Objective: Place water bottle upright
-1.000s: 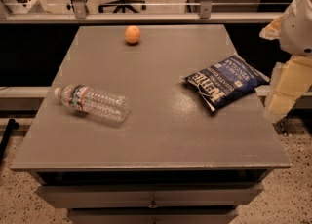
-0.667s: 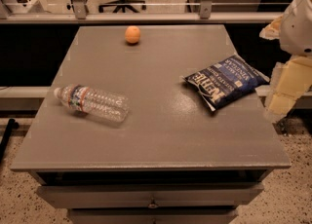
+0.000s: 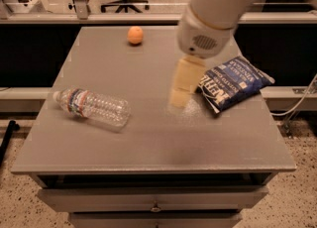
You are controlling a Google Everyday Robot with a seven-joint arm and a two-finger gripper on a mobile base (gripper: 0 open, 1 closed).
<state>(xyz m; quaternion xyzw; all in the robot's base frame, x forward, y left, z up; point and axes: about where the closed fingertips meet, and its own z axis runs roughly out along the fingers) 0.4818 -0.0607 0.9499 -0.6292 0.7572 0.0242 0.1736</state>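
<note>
The small clear ribbed plastic water bottle [image 3: 94,107] lies on its side near the left edge of the flat grey table top [image 3: 148,147]. Its white cap points left and a red, white and blue band sits near the neck. The cream-coloured gripper [image 3: 179,98] hangs over the middle of the table under a bulky white arm housing. It is just beside the crinkled dark blue snack bag [image 3: 234,83] and well apart from the bottle. Whether the gripper is wide or narrow cannot be told, and it holds nothing that can be seen.

The bottle is round, thin-walled and smooth between its ribs, so a nudge from the side could probably roll it toward the table's left or front edge. A hard squeeze may dent it or make it slip out. Gripped near the cap, it could swing and tip when set down on its narrow base. The glossy bag lies close enough to be brushed. A small round orange fruit [image 3: 135,35] sits far back, out of the way.
</note>
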